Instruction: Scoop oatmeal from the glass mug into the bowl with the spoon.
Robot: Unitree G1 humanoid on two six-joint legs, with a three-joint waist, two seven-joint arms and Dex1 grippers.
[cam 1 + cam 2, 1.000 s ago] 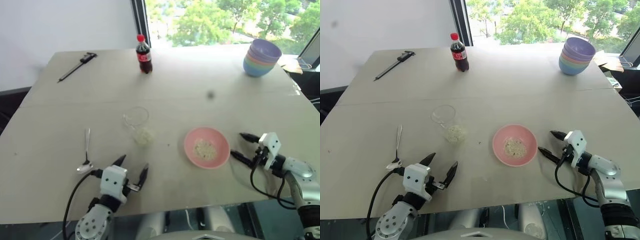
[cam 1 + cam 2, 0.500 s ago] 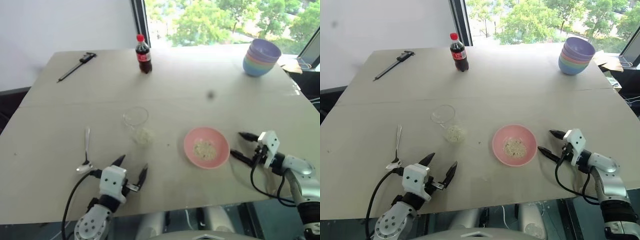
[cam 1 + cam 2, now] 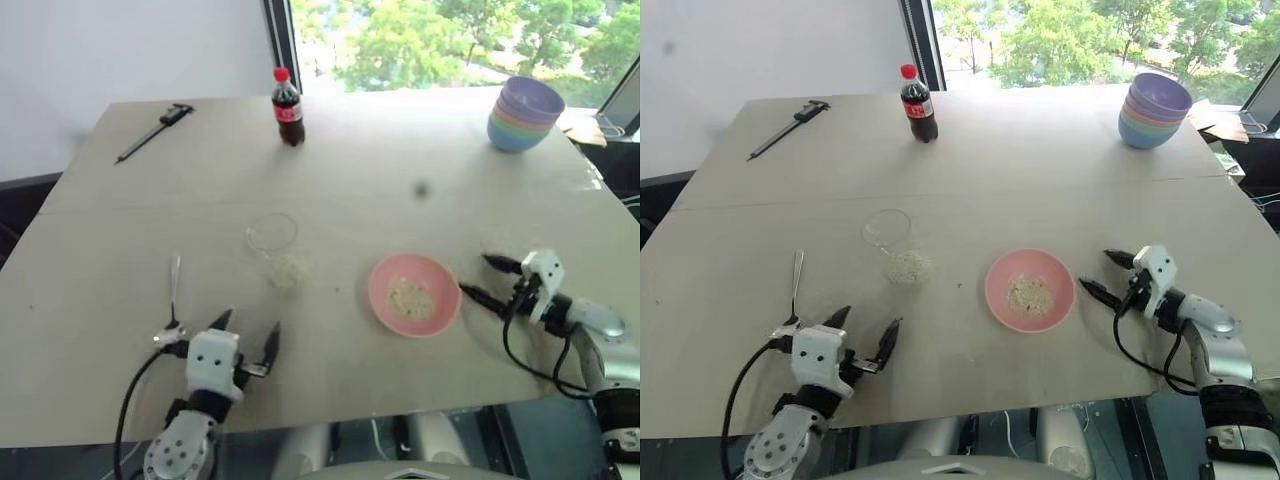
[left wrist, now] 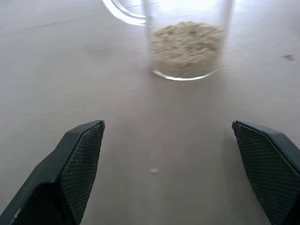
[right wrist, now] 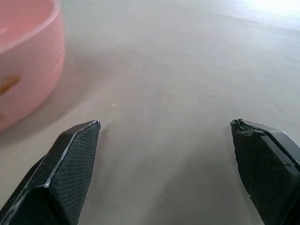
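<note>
The counter point(image 3: 420, 150) is a wide pale beige board under a window. Taking the pink bowl point(image 3: 413, 294) as the centre of a clock, the glass mug point(image 3: 279, 249) stands at about ten o'clock, well apart from it; the mug is upright, with oatmeal point(image 3: 288, 271) showing as a pale flaky heap in its bottom. A second small patch of oatmeal lies inside the bowl, near its middle. The spoon point(image 3: 173, 302) lies flat on the counter at about nine o'clock from the bowl, farther out than the mug, with its oval end toward the near edge and its thin handle pointing away.

The left claw point(image 3: 246, 335) hangs over the near edge of the counter at about eight o'clock from the bowl, just beside the spoon's oval end but not touching it — its two black fingers point(image 4: 79, 159) are spread wide and hold nothing. In the left wrist view the mug sits straight ahead between the fingers, apart from them.

The right claw point(image 3: 488, 280) is at three o'clock from the bowl, just beside its rim, pointing toward it — released, fingers point(image 5: 70, 164) apart, nothing between them.

Far off, a cola bottle point(image 3: 288, 108) stands at about eleven o'clock, a long black-and-metal measuring tool point(image 3: 153, 131) lies beyond it at ten, and a stack of pastel bowls point(image 3: 525, 114) sits at one o'clock.
</note>
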